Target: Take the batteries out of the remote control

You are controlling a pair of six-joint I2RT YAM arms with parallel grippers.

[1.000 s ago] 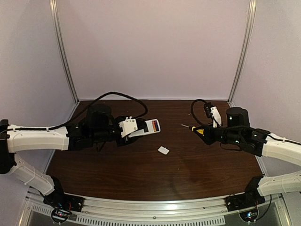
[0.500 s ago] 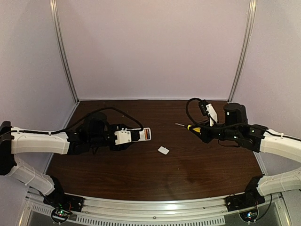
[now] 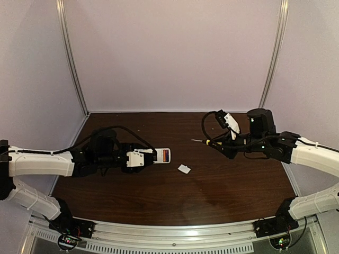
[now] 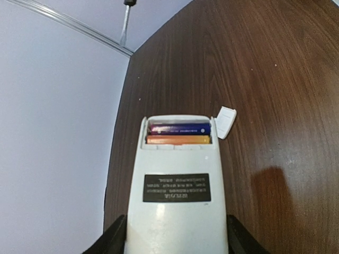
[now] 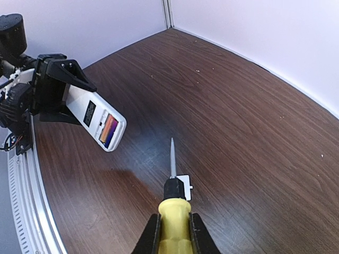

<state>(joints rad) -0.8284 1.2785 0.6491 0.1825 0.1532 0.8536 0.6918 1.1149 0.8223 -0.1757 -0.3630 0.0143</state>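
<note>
My left gripper (image 3: pixel 139 159) is shut on the white remote control (image 3: pixel 160 155), held above the table with its back up and its battery bay open. Two batteries lie side by side in the bay, one blue-purple (image 4: pixel 180 128), one orange (image 4: pixel 178 139). The left wrist view shows the remote (image 4: pixel 177 196) clamped between both fingers, its dark label facing up. My right gripper (image 3: pixel 225 145) is shut on the yellow-handled screwdriver (image 5: pixel 174 219), tip pointing left toward the remote (image 5: pixel 99 119). The screwdriver tip (image 3: pixel 195 140) is apart from the remote.
The small white square lid piece (image 3: pixel 184 169) lies on the dark wooden table between the arms; it also shows in the left wrist view (image 4: pixel 226 121) and in the right wrist view (image 5: pixel 185 186). Pale walls close the table's back and sides.
My left gripper has drawn back left and lower with the remote. My right gripper has moved left and a little farther back with the screwdriver.
</note>
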